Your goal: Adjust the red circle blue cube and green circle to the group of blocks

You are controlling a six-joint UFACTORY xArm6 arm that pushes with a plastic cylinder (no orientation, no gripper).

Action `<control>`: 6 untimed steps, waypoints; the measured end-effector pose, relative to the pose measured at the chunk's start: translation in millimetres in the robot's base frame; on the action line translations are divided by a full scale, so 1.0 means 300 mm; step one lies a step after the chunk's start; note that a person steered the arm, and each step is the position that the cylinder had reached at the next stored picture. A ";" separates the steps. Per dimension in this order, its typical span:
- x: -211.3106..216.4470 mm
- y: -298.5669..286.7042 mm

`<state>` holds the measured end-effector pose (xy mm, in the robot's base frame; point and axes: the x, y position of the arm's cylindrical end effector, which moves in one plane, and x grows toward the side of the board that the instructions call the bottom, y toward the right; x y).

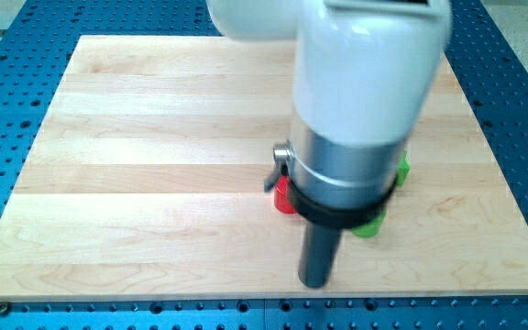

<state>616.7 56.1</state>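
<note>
The arm is standing almost straight over the blocks and is hiding most of them, so the step in hand, I judge, is closing the loose blocks into one group. To do it well, my tip (314, 282) should be going around the outside of a block first and then pushing it slowly toward the cluster, so the neighbours are not scattering.

My tip is resting on the wooden desk (136, 165), near the front edge, just in front of the blocks. A red block (284, 196) is showing left of the rod, and a green block (368, 225) right of it; another green block (401, 168) is peeking farther right. The blue cube is not showing. The tool is only a bare rod, grasping nothing.
</note>
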 end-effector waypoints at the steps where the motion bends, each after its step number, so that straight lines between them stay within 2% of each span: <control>1: 0.002 0.249; 2: -0.081 0.545; 3: -0.258 0.621; 5: -0.600 0.663; 6: -0.621 0.609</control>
